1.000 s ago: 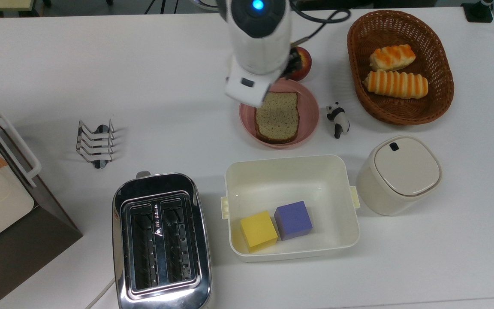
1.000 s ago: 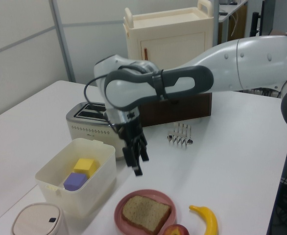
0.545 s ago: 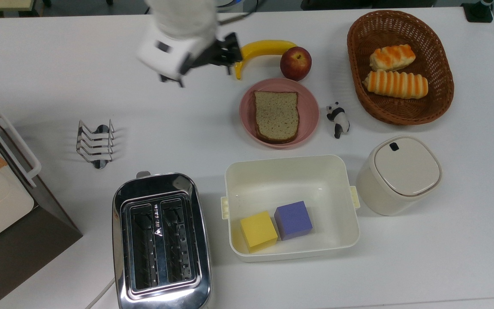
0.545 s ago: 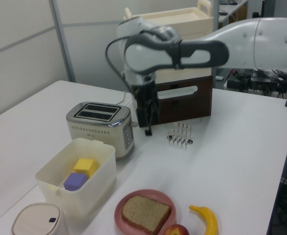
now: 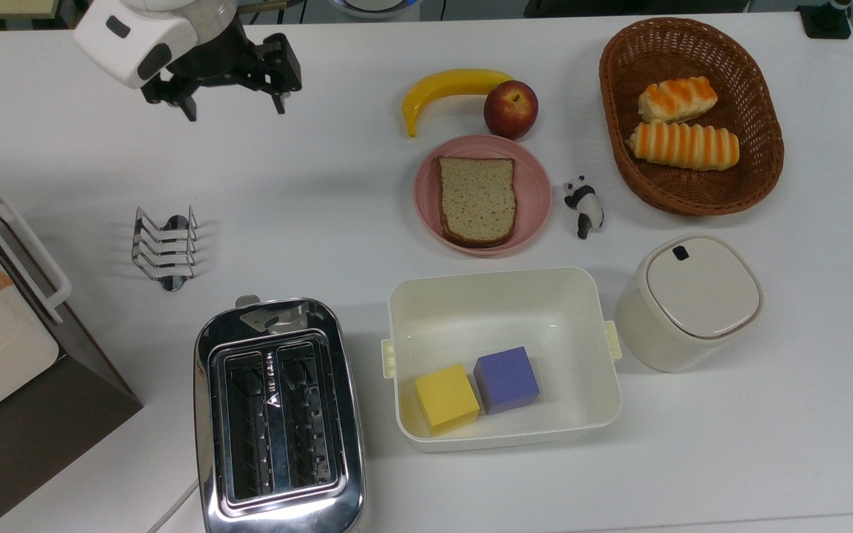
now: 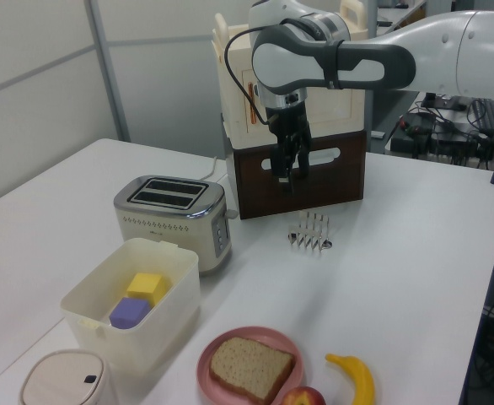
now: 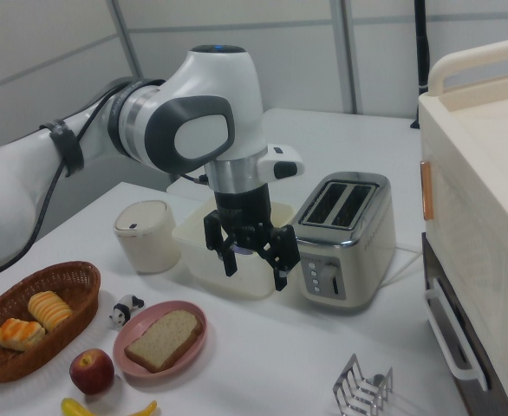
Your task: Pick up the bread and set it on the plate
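Bread (image 5: 477, 200), a brown speckled slice with darker crust, lies flat on the pink plate (image 5: 537, 194). The top view shows the gripper (image 5: 232, 104) well apart over bare counter (image 5: 323, 192), fingers wide and empty; the right view shows it raised above the counter.

Toaster (image 5: 278, 414) beside a cream tub (image 5: 502, 296) (2 cubes inside); basket (image 5: 760, 163) holds 2 rolls.

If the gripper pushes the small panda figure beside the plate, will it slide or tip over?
The panda figure looks small and light, so it probably moves easily. It is narrow, so a high push may tip it. The plate is close, so it might bump it.
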Controlling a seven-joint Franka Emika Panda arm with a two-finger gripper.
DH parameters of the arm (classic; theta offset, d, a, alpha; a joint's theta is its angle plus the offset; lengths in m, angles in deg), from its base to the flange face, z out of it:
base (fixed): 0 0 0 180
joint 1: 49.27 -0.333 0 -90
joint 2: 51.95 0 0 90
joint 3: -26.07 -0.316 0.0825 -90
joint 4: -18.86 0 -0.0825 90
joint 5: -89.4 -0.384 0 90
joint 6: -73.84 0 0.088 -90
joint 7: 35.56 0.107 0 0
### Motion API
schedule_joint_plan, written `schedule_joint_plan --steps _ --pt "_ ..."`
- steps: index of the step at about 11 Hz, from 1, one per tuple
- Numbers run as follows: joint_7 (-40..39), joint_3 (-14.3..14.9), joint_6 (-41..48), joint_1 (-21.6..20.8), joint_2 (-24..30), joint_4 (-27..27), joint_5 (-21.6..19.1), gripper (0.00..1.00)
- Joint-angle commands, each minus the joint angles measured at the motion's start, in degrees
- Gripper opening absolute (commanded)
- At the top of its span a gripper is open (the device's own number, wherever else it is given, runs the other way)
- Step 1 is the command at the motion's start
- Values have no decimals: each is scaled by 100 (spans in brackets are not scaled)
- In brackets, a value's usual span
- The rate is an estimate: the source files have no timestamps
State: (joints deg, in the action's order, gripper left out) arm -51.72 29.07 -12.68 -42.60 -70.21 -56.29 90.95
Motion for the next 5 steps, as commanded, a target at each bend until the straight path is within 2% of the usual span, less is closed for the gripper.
schedule_joint_plan --steps 1,5 --pt "95 -10 -442 -60 208 -158 232 100" --pt "131 -1 -479 -60 243 -166 293 100"
